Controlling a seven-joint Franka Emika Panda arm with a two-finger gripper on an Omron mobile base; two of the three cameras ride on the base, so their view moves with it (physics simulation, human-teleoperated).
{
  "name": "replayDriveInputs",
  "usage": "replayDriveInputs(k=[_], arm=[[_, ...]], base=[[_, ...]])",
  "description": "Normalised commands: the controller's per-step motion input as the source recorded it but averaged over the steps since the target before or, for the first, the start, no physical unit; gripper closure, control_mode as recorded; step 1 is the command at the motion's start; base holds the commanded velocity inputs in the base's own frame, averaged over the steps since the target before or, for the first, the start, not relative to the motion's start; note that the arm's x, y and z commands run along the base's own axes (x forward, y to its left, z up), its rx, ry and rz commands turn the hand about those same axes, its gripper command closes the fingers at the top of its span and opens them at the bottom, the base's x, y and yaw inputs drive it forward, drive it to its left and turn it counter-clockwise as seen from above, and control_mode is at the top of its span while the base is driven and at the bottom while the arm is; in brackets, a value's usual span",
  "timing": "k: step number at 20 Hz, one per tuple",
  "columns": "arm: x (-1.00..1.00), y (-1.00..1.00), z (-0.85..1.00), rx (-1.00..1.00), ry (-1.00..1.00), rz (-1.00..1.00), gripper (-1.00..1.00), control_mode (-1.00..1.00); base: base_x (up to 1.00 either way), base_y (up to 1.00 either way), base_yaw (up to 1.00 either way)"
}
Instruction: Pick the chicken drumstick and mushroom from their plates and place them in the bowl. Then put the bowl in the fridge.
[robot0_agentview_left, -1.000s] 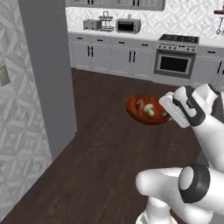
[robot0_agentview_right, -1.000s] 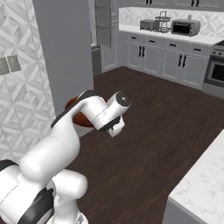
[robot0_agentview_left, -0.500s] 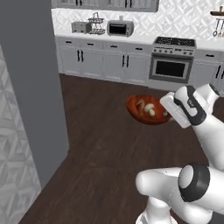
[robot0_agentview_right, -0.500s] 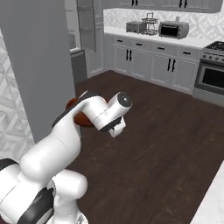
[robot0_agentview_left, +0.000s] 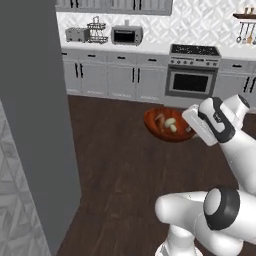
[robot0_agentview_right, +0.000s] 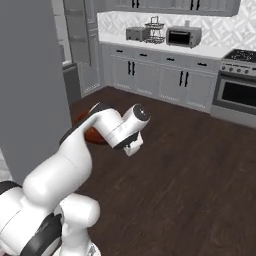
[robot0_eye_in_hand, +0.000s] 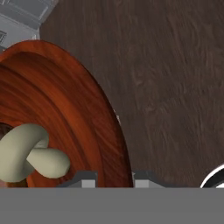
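In the hand view my gripper (robot0_eye_in_hand: 114, 181) is shut on the rim of the reddish-brown bowl (robot0_eye_in_hand: 83, 109), one fingertip on each side of the rim. The beige mushroom (robot0_eye_in_hand: 26, 153) lies inside the bowl. From the left base view the bowl (robot0_agentview_left: 169, 131) hangs above the dark floor in front of my hand (robot0_agentview_left: 212, 122), with the mushroom (robot0_agentview_left: 171, 124) and the reddish-brown chicken drumstick (robot0_agentview_left: 160, 120) in it. The arm covers most of the bowl (robot0_agentview_right: 92, 134) in the right base view. A tall grey panel (robot0_agentview_left: 35, 115), apparently the fridge, rises at the left. The plates are out of view.
Grey cabinets (robot0_agentview_left: 120, 80) with a toaster, rack and microwave (robot0_agentview_left: 125, 35) line the far wall. An oven (robot0_agentview_left: 192, 82) stands to their right. Dark wooden floor (robot0_agentview_right: 190, 165) stretches between me and them. The tall grey panel (robot0_agentview_right: 30, 90) stands close on the left.
The whole picture has shifted, so the base has driven and turned; the grey panel looms larger at the left. The bowl stays held in the same place before my hand.
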Motion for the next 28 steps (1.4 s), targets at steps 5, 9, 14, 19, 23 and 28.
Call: replayDriveInputs(k=[5, 9, 14, 19, 23, 28], arm=[[0.0, 0.0, 0.0, 0.0, 0.0, 0.0, 1.0, 1.0], [0.0, 0.0, 0.0, 0.0, 0.0, 0.0, 1.0, 1.0], [0.0, 0.0, 0.0, 0.0, 0.0, 0.0, 1.0, 1.0], [0.0, 0.0, 0.0, 0.0, 0.0, 0.0, 1.0, 1.0], [0.0, 0.0, 0.0, 0.0, 0.0, 0.0, 1.0, 1.0], [0.0, 0.0, 0.0, 0.0, 0.0, 0.0, 1.0, 1.0]], base=[[1.0, 0.06, -0.14], [1.0, 0.0, -0.11], [1.0, 0.0, -0.11], [1.0, 0.06, -0.01], [1.0, 0.17, 0.06], [1.0, 0.03, 0.2]])
